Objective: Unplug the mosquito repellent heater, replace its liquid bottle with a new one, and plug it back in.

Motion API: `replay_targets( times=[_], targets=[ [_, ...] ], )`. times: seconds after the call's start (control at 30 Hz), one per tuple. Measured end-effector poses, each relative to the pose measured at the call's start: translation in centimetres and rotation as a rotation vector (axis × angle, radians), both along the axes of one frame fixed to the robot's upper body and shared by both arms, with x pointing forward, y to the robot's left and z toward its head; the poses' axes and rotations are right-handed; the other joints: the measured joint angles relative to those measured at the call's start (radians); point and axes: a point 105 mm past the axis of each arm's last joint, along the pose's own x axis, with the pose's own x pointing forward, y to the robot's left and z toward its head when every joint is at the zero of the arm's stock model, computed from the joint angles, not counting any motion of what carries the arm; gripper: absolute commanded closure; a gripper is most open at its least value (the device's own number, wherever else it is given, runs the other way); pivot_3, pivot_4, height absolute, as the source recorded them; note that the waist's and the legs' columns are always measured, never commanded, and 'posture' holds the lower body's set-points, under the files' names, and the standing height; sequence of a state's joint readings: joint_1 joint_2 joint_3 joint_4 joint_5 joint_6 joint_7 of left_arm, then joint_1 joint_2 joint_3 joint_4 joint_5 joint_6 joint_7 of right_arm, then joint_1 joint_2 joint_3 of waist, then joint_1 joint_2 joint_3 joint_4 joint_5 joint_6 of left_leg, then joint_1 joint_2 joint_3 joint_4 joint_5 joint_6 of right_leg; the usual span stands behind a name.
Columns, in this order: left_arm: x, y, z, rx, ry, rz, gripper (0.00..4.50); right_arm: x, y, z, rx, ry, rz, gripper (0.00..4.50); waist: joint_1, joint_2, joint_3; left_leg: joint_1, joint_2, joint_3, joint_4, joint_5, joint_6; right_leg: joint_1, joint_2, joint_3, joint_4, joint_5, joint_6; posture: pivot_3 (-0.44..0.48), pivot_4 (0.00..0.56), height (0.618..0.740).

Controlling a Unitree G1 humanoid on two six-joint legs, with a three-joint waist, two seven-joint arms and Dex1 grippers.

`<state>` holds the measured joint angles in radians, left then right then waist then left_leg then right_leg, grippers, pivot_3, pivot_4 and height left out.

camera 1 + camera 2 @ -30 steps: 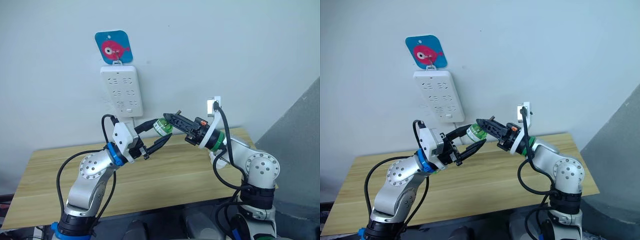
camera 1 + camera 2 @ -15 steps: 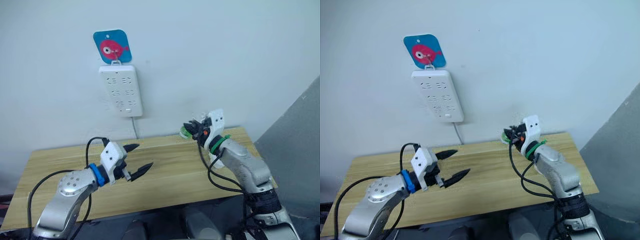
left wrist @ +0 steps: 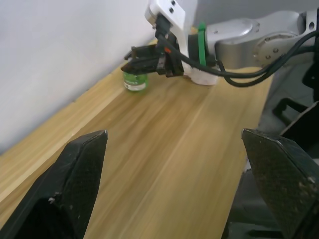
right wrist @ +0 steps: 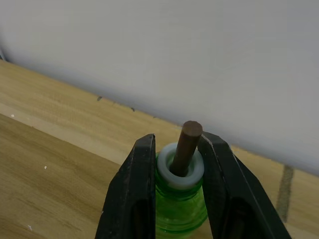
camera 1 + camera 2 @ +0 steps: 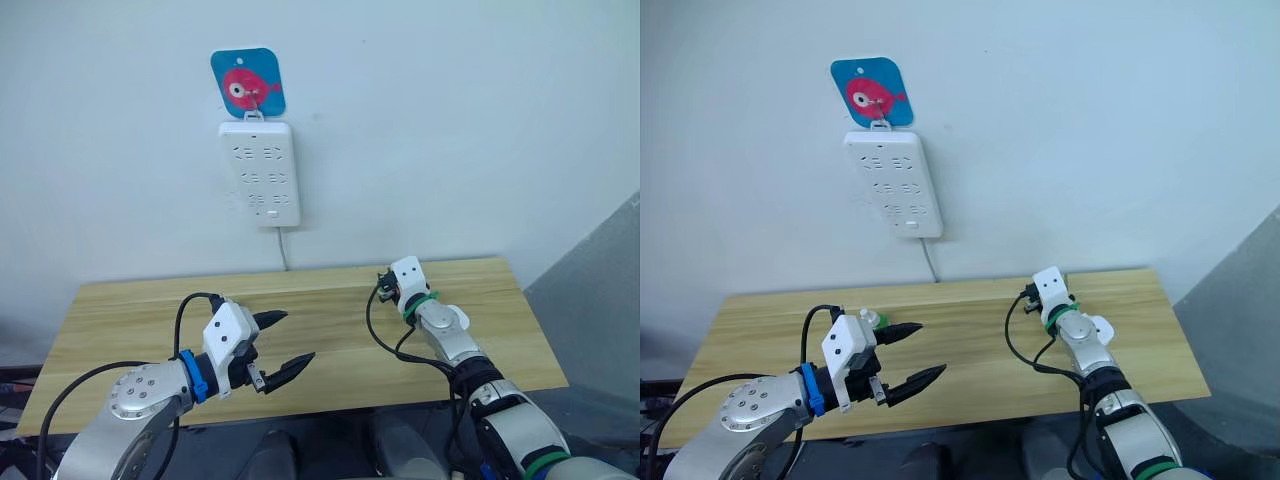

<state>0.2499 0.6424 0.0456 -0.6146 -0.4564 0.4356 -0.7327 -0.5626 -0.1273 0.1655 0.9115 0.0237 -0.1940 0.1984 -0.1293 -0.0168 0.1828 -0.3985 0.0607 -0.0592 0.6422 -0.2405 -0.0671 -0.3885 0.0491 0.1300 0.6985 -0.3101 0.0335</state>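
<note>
Green bottle's (image 4: 180,199) sides behind right hand (image 4: 178,199) fingers; base beyond frame edge

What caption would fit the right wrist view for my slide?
Right hand shut on the neck of a green liquid bottle with a brown wick, above the wooden table.

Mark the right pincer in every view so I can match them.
Left eye: right pincer right of centre, near the table's back edge.
Right eye: pincer right of centre, same edge.
Left wrist: pincer across the table, gripping the green bottle.
Right wrist: pincer round the bottle's neck.
Landmark: wooden table.
</note>
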Motion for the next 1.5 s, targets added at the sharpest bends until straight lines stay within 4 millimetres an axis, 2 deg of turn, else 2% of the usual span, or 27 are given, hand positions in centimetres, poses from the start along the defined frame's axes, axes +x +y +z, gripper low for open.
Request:
replay_targets(
  times=[0.03,0.33,0.4,0.43,0.53,0.63,0.7,0.83,0.97,1.1,1.37,1.5],
  targets=[
    [0.0,-0.1,0.1,-0.008,-0.004,0.007,0.00,0.2,0.0,0.1,0.011,-0.002,-0.011,3.65,0.007,0.000,0.002,0.000,0.000,0.000,0.000,0.000,0.000,0.000,0.000,0.000,0.000,0.000,0.000,0.028,0.174,0.729],
    [-0.1,-0.5,0.2,-0.026,-0.052,0.016,0.00,0.3,-0.4,0.2,0.070,-0.014,-0.026,0.44,0.025,0.001,0.004,0.000,0.000,0.000,0.000,0.000,0.000,0.000,0.000,0.000,0.000,0.000,0.000,0.009,0.167,0.729],
    [0.1,-0.4,0.2,-0.032,-0.079,0.032,0.00,0.0,-0.6,0.8,0.096,-0.051,-0.025,0.44,0.027,0.001,0.004,0.000,0.000,0.000,0.000,0.000,0.000,0.000,0.000,0.000,0.000,0.000,0.000,0.009,0.167,0.729],
    [0.3,0.0,-0.1,-0.031,-0.083,0.058,0.00,-0.4,-0.7,1.4,0.111,-0.081,-0.020,0.44,0.029,0.001,0.004,0.000,0.000,0.000,0.000,0.000,0.000,0.000,0.000,0.000,0.000,0.000,0.000,-0.025,0.173,0.729],
    [1.8,2.6,-1.7,-0.042,-0.057,0.234,0.00,-2.4,-0.7,3.1,0.129,-0.152,0.044,0.44,0.033,0.003,0.005,-0.001,0.000,0.000,-0.001,0.000,0.000,-0.001,0.000,0.000,0.000,-0.002,0.001,-0.047,0.182,0.729],
    [2.4,5.1,-3.1,-0.043,-0.018,0.357,0.00,-4.6,-0.4,4.3,0.112,-0.153,0.128,0.44,0.034,0.003,0.006,-0.001,0.001,0.000,-0.001,0.000,0.000,-0.001,0.000,0.000,0.000,-0.003,0.004,-0.069,0.195,0.729],
    [2.7,6.5,-3.7,-0.042,-0.013,0.414,0.00,-6.4,0.2,5.2,0.091,-0.133,0.220,0.44,0.033,0.004,0.010,0.000,0.001,0.000,0.000,0.000,0.000,-0.001,0.000,0.000,-0.001,-0.003,0.004,-0.083,0.204,0.729],
    [3.1,9.9,-6.4,0.011,0.055,0.555,0.00,-10.2,2.3,7.1,0.022,-0.049,0.466,0.44,0.029,0.005,0.019,0.000,0.001,0.001,0.001,0.000,0.000,-0.001,0.000,0.002,0.000,-0.004,0.003,-0.119,0.230,0.729],
    [3.9,10.9,-8.5,-0.011,0.122,0.623,0.00,-12.9,3.4,7.7,-0.109,0.046,0.645,0.44,0.025,0.000,0.038,-0.001,0.000,0.003,0.002,0.000,-0.001,-0.002,-0.001,0.003,-0.001,-0.004,0.003,-0.139,0.260,0.729],
    [5.2,11.5,-9.1,0.011,0.113,0.639,0.00,-14.8,4.3,9.1,-0.156,0.095,0.742,0.44,0.023,-0.005,0.060,-0.002,0.000,0.003,0.001,0.000,-0.001,-0.003,-0.001,0.004,-0.001,-0.003,0.004,-0.151,0.281,0.729],
    [8.2,10.5,-10.3,0.030,0.075,0.609,0.00,-15.7,4.1,9.6,-0.191,0.172,0.754,0.44,0.018,-0.008,0.089,-0.004,0.001,0.003,0.001,-0.003,-0.005,-0.005,-0.001,0.003,-0.002,-0.003,0.005,-0.186,0.313,0.729],
    [9.7,10.4,-9.8,0.025,0.032,0.609,0.00,-15.8,3.7,9.9,-0.197,0.179,0.740,0.44,0.017,-0.009,0.100,-0.004,0.001,0.003,0.001,-0.003,-0.005,-0.005,-0.001,0.003,-0.002,-0.003,0.005,-0.196,0.321,0.729]
  ],
)
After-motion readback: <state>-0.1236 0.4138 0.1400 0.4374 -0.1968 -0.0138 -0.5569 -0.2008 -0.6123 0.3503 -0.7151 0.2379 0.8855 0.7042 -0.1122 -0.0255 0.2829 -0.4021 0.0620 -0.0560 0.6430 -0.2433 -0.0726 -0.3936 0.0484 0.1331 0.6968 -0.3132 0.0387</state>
